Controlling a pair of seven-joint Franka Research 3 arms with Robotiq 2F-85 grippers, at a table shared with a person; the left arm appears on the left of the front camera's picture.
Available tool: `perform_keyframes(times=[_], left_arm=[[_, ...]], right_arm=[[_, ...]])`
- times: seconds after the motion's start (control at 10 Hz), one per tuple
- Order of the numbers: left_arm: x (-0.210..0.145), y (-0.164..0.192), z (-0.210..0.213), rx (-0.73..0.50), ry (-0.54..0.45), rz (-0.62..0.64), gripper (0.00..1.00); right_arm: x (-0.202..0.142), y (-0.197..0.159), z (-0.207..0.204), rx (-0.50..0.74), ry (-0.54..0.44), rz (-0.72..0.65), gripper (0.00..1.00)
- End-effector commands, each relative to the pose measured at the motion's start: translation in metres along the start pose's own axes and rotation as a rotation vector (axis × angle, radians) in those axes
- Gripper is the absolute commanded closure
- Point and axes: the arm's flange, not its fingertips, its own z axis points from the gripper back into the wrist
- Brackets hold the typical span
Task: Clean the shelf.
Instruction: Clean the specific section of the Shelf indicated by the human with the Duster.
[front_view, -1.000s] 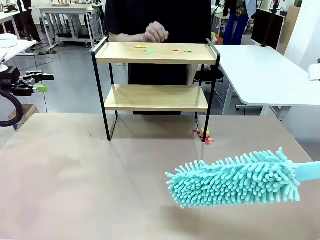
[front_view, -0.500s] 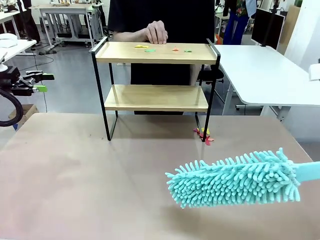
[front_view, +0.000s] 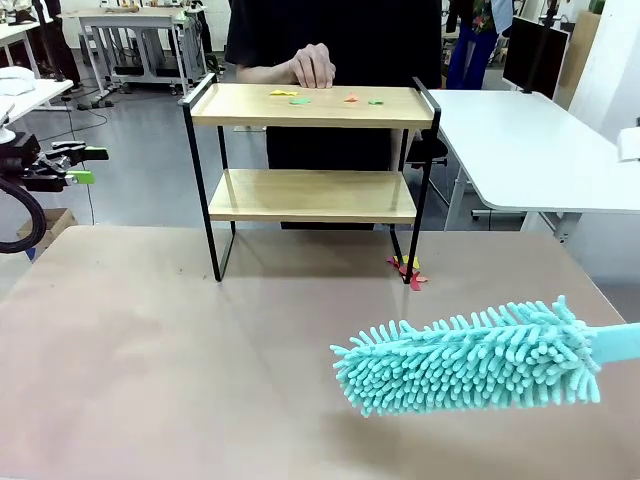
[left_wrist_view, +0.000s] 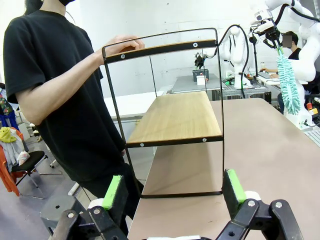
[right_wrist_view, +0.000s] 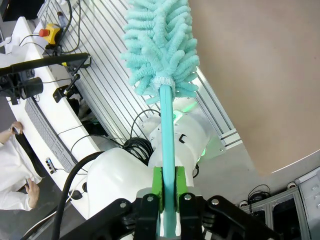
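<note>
Shelf (front_view: 310, 195) top centre of frame, far edge of table (front_view: 150, 350), person's hand (front_view: 313, 65) on its top. R gripper (right_wrist_view: 169, 184) clamped on teal duster (front_view: 470, 358) handle, lower right. L gripper (front_view: 88, 165) wide open, left edge

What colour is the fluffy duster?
The duster is turquoise; the front view shows it best.

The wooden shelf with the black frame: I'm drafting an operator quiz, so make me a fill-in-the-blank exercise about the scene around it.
The right gripper is shut on the ____ of the fluffy turquoise duster.
Small coloured scraps lie on the ____ board of the two-tier wooden shelf.
The left gripper is ____, holding nothing.
Missing words: handle; top; open.
</note>
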Motion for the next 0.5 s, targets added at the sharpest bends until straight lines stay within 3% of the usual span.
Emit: perform_keyframes(times=[0.0,0.4], left_arm=[[0.0022,-0.0015,-0.0002,0.001,-0.003,-0.004,0.0],[0.0022,-0.0015,-0.0002,0.001,-0.003,-0.004,0.0]], right_arm=[[0.0001,0.0028,0.0038,0.009,-0.015,-0.007,0.87],[0.0001,0.0028,0.0038,0.009,-0.015,-0.007,0.87]])
